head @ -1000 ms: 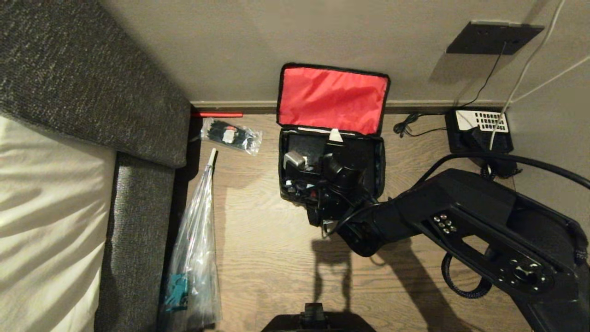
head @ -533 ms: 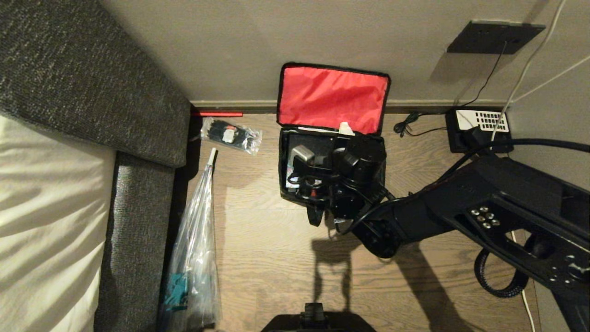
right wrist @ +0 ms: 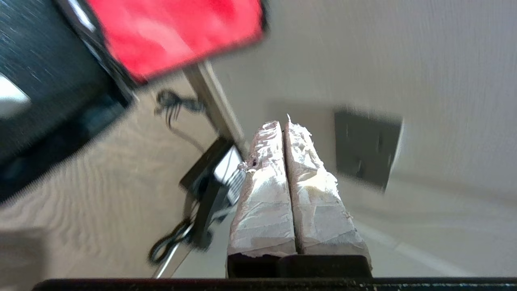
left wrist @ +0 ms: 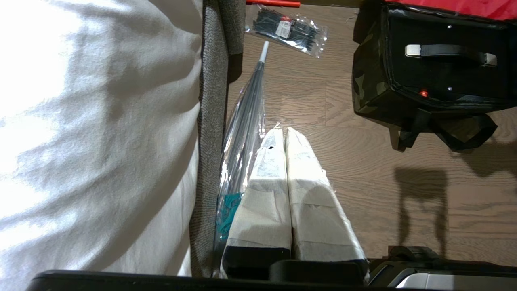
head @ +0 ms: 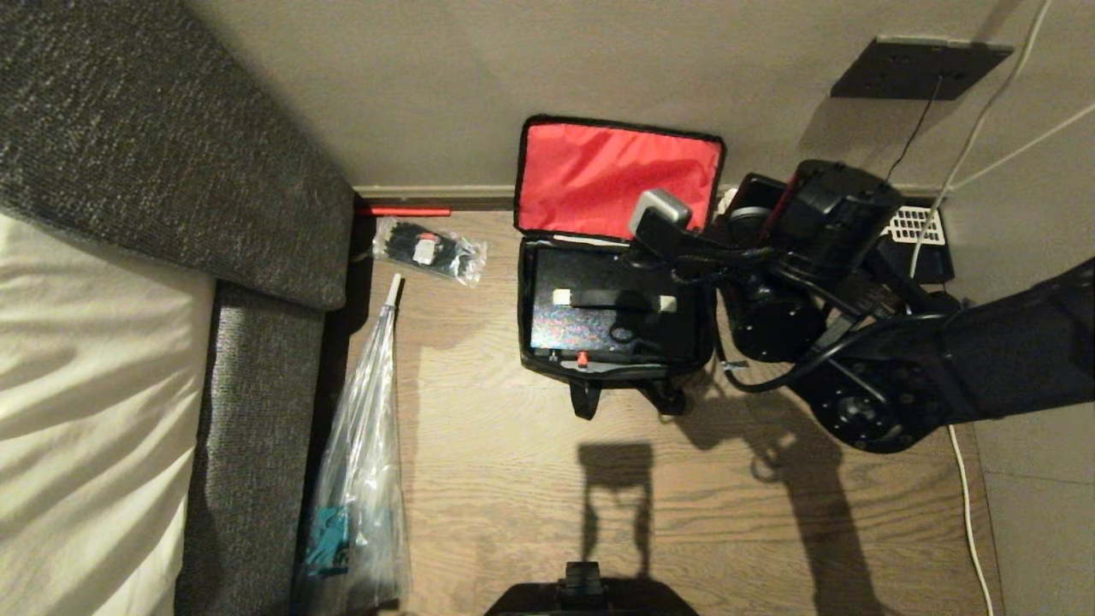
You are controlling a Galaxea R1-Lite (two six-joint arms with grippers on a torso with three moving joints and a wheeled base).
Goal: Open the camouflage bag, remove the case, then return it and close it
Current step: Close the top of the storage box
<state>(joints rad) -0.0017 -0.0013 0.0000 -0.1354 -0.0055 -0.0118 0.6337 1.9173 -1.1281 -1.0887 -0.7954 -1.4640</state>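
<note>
Down on the wooden floor [head: 513, 479], against the back wall [head: 445, 85]: bag [head: 532, 364] open, red-lined lid [head: 612, 181] propped upright on the wall. Inside, lying flat: case [head: 599, 329], handle strip [head: 612, 299] with whitish ends facing up, small red dot [head: 582, 356] near the front edge. Straps spilling onto the floor in front of the bag.

Right gripper [right wrist: 284, 123] raised beside the bag's right side, level with the lid's right edge, clear of bag and case; padded fingers [right wrist: 264, 190] pressed together, holding nothing. Beyond its tips, blurred: the wall, a dark wall plate [head: 920, 68], a black telephone [head: 920, 231] on the floor by the skirting, with cords.

Left gripper [left wrist: 286, 130] parked high at the robot's left, over the floor beside the sofa [head: 257, 402], well apart from the bag; fingers [left wrist: 264, 178] likewise together and empty.

Left of the bag: small clear packet [head: 428, 250] of dark items near the wall, long clear plastic bag [head: 364, 462] lying along the sofa's edge. White cushion [head: 77, 402] on the sofa.
</note>
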